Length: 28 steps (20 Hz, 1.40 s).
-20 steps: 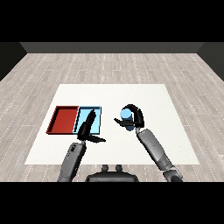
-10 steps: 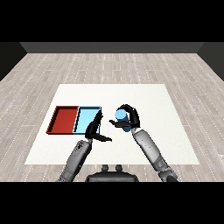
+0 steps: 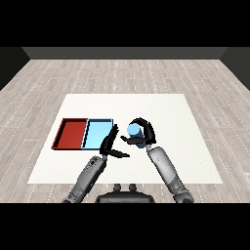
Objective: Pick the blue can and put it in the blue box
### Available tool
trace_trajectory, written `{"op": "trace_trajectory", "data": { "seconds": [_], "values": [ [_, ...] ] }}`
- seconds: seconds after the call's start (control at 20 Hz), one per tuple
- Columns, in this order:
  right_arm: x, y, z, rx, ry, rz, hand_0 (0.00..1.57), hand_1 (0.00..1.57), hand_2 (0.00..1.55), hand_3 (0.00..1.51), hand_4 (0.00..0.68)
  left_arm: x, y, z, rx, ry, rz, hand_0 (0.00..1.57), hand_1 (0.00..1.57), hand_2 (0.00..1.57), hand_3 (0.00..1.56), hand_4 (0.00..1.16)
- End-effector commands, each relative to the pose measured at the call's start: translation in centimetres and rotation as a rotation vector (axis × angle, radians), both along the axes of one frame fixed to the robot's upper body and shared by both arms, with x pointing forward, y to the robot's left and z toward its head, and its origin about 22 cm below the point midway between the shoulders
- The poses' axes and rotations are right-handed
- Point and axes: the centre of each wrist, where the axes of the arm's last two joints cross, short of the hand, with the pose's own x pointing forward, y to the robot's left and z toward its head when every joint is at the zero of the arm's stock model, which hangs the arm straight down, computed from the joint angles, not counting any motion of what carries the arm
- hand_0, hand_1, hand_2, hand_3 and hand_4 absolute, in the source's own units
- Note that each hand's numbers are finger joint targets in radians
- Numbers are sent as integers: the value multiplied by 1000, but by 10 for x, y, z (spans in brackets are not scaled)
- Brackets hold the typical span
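Blue can (image 3: 133, 130) sits in my right hand (image 3: 144, 134), just right of the frame's centre, my fingers and thumb curled round it, held above the white counter (image 3: 195, 146). It is just to the right of the light blue tray (image 3: 97, 133), not yet inside it. My left hand (image 3: 110, 144) is at the tray's right edge with fingers straight and thumb spread, holding nothing. To the left lies the red tray (image 3: 73, 134), touching the blue one.
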Motion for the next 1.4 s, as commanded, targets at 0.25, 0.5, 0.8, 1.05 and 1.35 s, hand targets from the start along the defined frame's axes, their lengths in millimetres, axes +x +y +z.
{"op": "trace_trajectory", "data": {
  "seconds": [0.25,0.5,0.8,1.05,1.35],
  "values": [
    [-4,-1,-21,14,-5,66,1486,1486,1462,1393,609,20,-14,35,-25,51,-15,0,0,0,0,0],
    [-16,33,3,2,-8,50,1476,1476,1457,1393,612,1,-4,-5,-12,39,0,0,0,0,0,0],
    [-8,7,11,7,-14,87,1467,1467,1462,1410,621,7,-7,-37,-12,41,-18,0,0,0,0,0],
    [-7,34,-9,58,23,71,1459,1459,1450,1387,628,17,-33,-7,-25,29,-17,0,0,0,0,0],
    [-3,46,-9,129,30,68,1461,1461,1455,1388,589,8,-13,-7,-60,12,-43,0,0,0,0,0]
  ]
}}
